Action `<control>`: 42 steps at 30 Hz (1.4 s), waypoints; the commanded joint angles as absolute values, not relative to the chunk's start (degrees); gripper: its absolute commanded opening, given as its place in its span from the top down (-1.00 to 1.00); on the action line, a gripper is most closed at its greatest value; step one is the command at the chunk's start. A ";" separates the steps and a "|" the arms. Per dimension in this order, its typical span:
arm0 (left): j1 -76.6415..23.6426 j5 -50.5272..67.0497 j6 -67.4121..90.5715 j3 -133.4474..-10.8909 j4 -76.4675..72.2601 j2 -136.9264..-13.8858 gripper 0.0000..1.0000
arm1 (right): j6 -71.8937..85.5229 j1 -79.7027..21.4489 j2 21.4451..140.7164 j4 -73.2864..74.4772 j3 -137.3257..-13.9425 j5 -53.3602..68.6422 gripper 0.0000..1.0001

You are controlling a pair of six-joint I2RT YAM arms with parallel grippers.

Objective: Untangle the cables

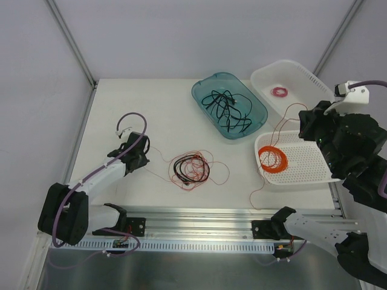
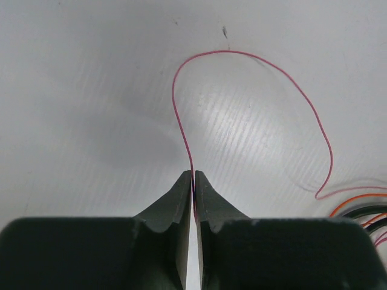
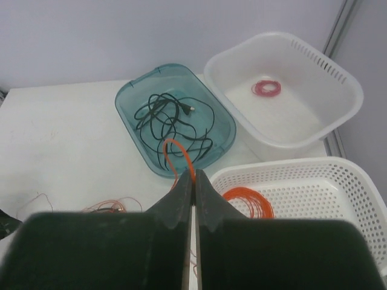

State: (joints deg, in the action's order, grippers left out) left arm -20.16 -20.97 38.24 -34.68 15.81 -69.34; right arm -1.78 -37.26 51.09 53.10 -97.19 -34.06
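Left gripper (image 2: 193, 176) nips red wire (image 2: 242, 57); right gripper (image 3: 195, 175), probably orange strand (image 3: 174, 146); tangle (image 1: 190, 169) between.

Tangle (image 1: 191, 169) near tabletop (image 1: 151, 109) centre: red strands too thin to count, crossings with black cord (image 1: 175, 167) unreadable, plugs too small. Left wrist view: tangle cut off at right edge. Red wire (image 2: 181, 121) vanishes between pressed-together fingertips of left gripper (image 2: 193, 176), end hidden. Right wrist view: orange wire (image 3: 178, 154) disappears into right gripper (image 3: 195, 176) likewise. Gripper body hides near part of perforated basket (image 3: 326, 187) and part of orange coil (image 3: 248, 202). Top view: right gripper's fingertips hidden behind its wrist, right arm (image 1: 351, 145) cut by right edge.
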 commanded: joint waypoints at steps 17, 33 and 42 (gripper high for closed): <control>-19.86 -14.68 26.29 -45.43 30.14 -54.06 -0.98 | -26.44 -34.46 64.95 36.59 -115.76 -48.51 0.99; -19.86 -21.97 15.21 -39.29 28.21 -41.84 -0.98 | -18.38 -1.78 59.76 24.87 -92.04 -40.27 0.99; -19.86 -22.15 14.85 -39.11 28.04 -41.75 -0.99 | 1.74 12.03 59.59 24.96 -74.81 -32.53 0.99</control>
